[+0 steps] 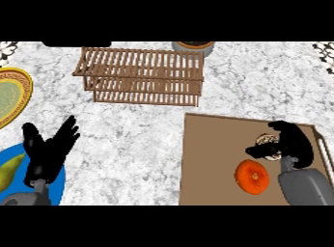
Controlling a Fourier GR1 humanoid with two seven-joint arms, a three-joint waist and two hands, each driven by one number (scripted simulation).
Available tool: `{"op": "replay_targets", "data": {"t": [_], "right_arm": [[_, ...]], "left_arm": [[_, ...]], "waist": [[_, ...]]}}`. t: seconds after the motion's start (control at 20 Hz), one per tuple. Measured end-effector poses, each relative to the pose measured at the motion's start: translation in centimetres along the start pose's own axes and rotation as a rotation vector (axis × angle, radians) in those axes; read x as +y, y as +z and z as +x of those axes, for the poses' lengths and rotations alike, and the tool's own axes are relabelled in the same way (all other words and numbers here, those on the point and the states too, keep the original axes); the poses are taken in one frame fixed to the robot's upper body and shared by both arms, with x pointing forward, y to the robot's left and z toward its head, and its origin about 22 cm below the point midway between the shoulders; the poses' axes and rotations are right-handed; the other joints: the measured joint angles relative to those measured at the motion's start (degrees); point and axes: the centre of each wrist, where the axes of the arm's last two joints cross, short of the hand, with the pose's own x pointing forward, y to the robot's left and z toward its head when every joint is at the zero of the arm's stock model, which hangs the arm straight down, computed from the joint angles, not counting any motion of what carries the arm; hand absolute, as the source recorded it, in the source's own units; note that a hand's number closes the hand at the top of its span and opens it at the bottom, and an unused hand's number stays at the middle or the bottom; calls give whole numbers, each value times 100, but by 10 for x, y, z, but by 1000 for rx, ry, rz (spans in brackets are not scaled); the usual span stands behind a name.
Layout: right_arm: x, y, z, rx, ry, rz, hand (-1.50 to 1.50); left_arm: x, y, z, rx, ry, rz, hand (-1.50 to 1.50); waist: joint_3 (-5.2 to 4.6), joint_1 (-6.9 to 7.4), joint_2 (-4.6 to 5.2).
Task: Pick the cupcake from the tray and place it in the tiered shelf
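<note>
The counter [141, 140] is viewed by a single head camera, set close above and aimed steeply down, so that the shelf [141, 77] is framed well beyond the left hand [48, 152] and the tray [205, 164] is cut off at the lower edge behind the right hand [295, 140].

the left hand [50, 149] is matt black all over, with slim, rod-like fingers and a shorter thumb. the right hand [292, 142] is the same black, its back broad and rounded. a narrower wrist joins each to its forearm. the left forearm [17, 198] shows only as a small grey stub; the right forearm [310, 187] is a smooth, plain grey casing with rounded edges.
</note>
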Motion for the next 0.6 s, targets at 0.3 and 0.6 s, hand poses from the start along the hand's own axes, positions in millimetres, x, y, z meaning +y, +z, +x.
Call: {"op": "replay_targets", "data": {"t": [0.3, 0.6], "right_arm": [[8, -3, 5, -70, -16, 11, 150], [33, 31, 32, -229, -12, 15, 150]], "left_arm": [[-4, -1, -1, -6, 2, 6, 0], [-3, 2, 0, 1, 1, 2, 0]], "waist": [[-42, -28, -37], [-12, 10, -17]]}}
